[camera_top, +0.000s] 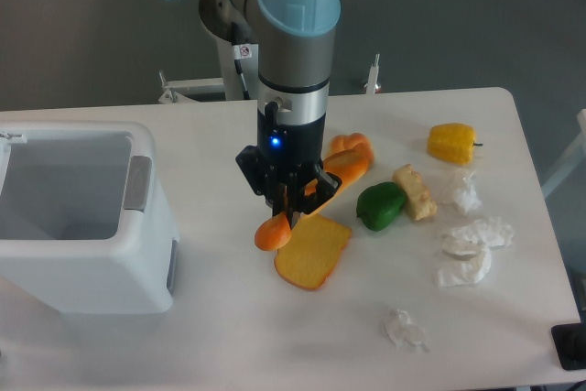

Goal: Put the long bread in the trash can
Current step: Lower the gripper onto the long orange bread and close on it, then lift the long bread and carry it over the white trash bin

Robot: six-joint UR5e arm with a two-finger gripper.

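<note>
I see a white surface [513,318] with rounded corners filling most of my view, evenly lit, with only soft shadows. Behind it, at the far side, stands a plain dark grey wall [82,34]. A white metal frame [197,89] shows at the far edge of the surface. At the near right corner sits a small black object [569,347], cut off by the picture's edge.

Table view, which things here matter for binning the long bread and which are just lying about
In the job: long bread, clamped in the pincer; trash can at left.

Lying about: toast, bun, green pepper, yellow pepper, pale food chunk, crumpled paper.
</note>
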